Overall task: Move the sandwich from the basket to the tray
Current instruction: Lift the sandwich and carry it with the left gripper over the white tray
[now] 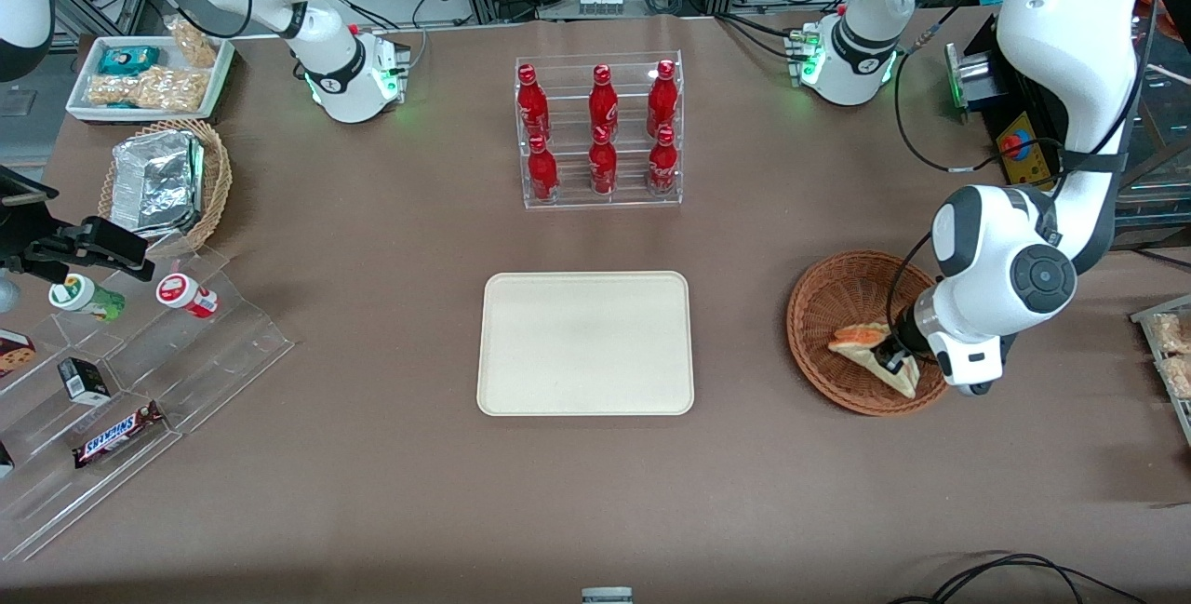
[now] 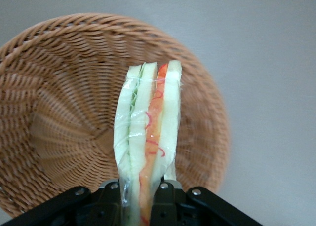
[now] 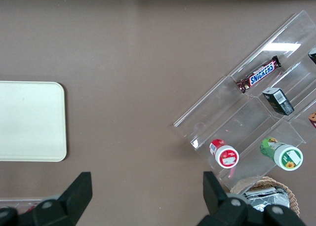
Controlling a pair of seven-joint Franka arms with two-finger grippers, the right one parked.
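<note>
In the front view, the left arm's gripper (image 1: 895,360) was above the reddish-brown wicker basket (image 1: 823,306), which sat on the brown table (image 1: 372,455) toward the working arm's end. The sandwich (image 1: 863,340) was held over the basket at about five o'clock from its centre, and the gripper met it at the wedge's nearer end. The cream tray (image 1: 585,343) stood at nine o'clock from the basket, well apart from it, with nothing on it. At twelve o'clock from the tray stood a clear rack (image 1: 601,197) holding six red cola bottles (image 1: 602,101). Toward the parked arm's end were a tan wicker basket (image 1: 216,178) with a foil container (image 1: 155,181), a white tray of snack packets (image 1: 149,73), and a clear stepped stand (image 1: 214,343) carrying a Snickers bar (image 1: 118,434).

In the left wrist view, the black fingers (image 2: 165,199) were pressed against the two bread faces of the sandwich (image 2: 148,137), pinching it on edge so its orange-red and green layers showed. The basket (image 2: 64,112) lay beneath it, its woven floor bare.

In the right wrist view, one end of the tray (image 3: 29,120) showed at nine o'clock from the stepped stand (image 3: 237,117), which held the Snickers bar (image 3: 258,74), a small dark box (image 3: 278,101), a red-lidded cup (image 3: 224,154) and a green-lidded cup (image 3: 281,154).
</note>
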